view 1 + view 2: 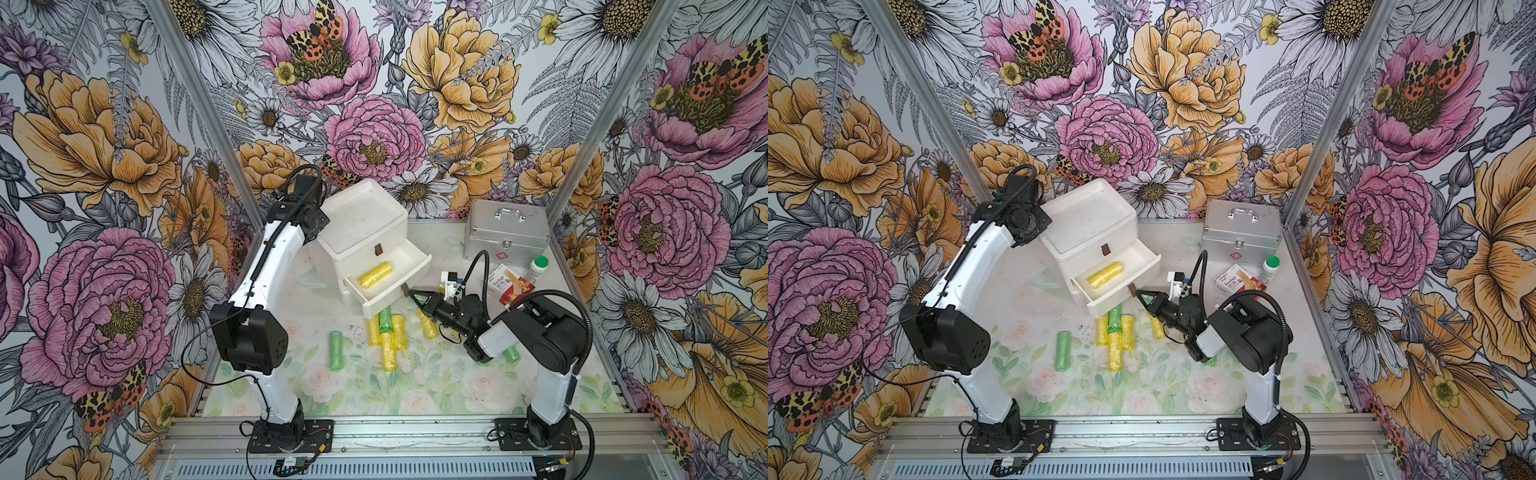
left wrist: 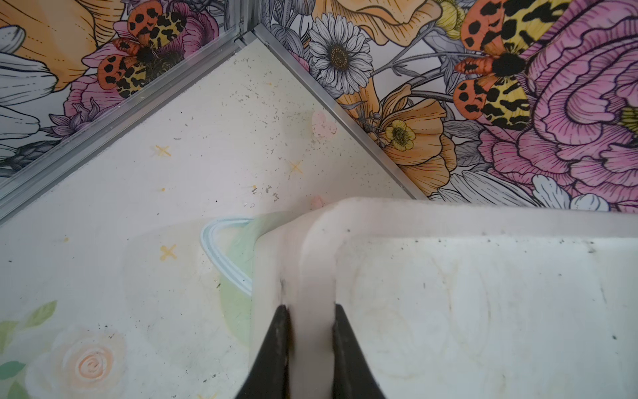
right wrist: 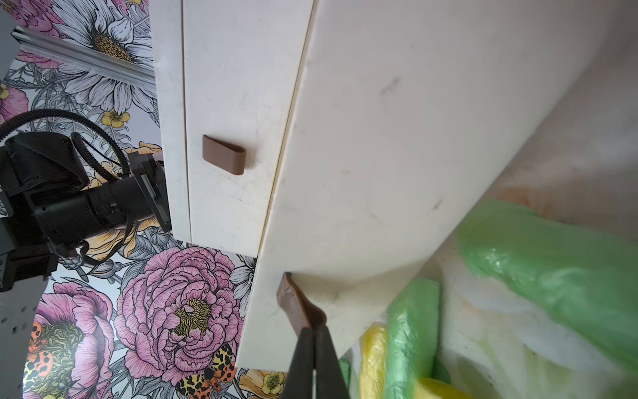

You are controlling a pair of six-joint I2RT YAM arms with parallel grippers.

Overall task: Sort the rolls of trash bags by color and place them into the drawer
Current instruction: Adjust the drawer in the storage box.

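Right tool (image 3: 312,333) is closed on the brown pull tab (image 3: 297,304) of the open drawer (image 1: 388,305), with the tab's tip pinched between the jaws. Left tool (image 2: 310,307) is clamped across the raised top rim of the white chest (image 1: 361,216), one finger on either side. I read this as bracing the chest.

In both top views the drawer stands pulled out at centre frame, with one yellow roll (image 1: 376,274) lying in it. Loose rolls (image 1: 388,336), yellow and green, lie on the worktop (image 1: 436,386) just below the drawer front. One green roll (image 1: 336,350) lies apart to the left, and another is partly hidden under the right arm. I see no purple ones.

Handling, my judgement:
- The rolls look light, soft and crinkly. The film is likely slippery and the barrels are free to roll away.
- I would take a roll across the middle of the barrel, not at the ends, and squeeze gently.
- The chest is thin plastic and probably slides if not held.
- The tab is small and looks bent under the pull.
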